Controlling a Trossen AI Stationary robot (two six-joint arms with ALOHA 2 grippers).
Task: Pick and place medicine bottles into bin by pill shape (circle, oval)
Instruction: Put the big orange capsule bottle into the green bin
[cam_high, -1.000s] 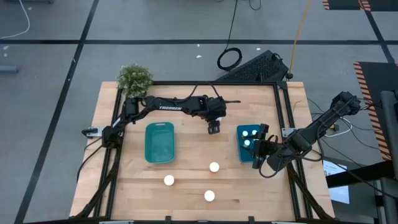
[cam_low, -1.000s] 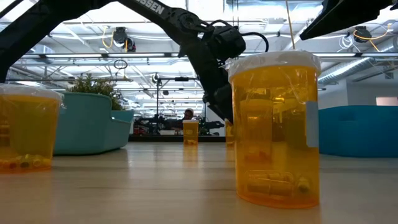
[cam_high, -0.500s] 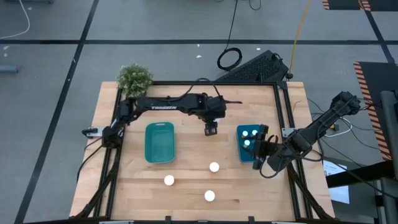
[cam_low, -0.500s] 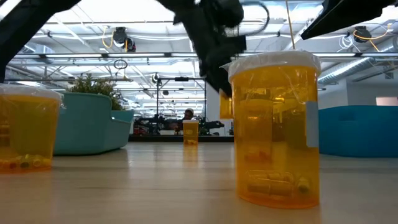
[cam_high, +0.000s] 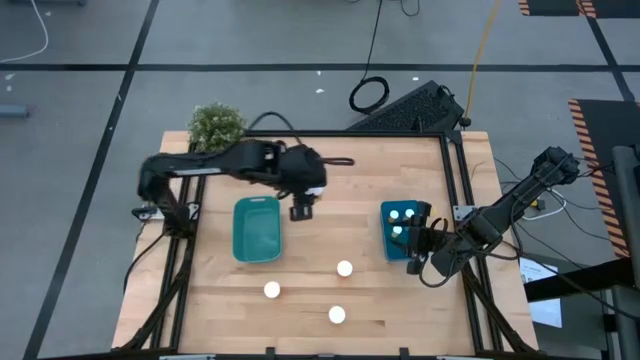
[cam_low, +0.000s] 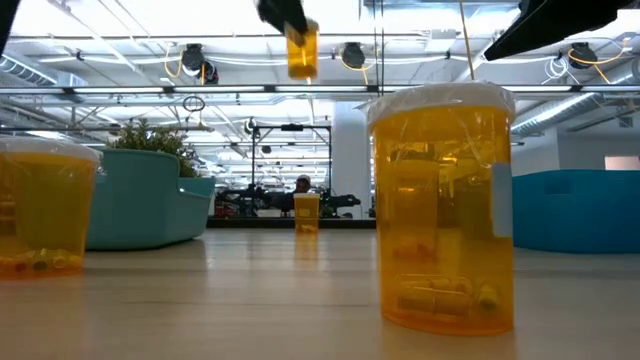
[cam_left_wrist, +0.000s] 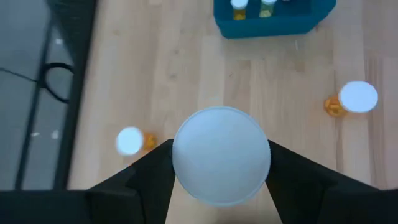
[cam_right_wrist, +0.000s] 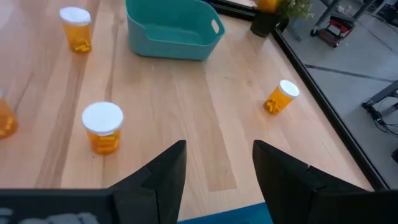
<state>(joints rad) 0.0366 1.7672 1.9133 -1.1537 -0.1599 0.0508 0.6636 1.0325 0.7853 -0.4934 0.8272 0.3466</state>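
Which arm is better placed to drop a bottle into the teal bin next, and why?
Left. The left gripper already holds a white-capped bottle in its jaws, beside the teal bin. The right gripper waits empty by the blue bin.

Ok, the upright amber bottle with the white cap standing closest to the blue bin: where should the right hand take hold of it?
Grip the upright amber plastic bottle with the white cap around its round body just below the cap, coming straight down from above. It stands apart from the other bottles, so the open right hand could probably straddle it from either side.
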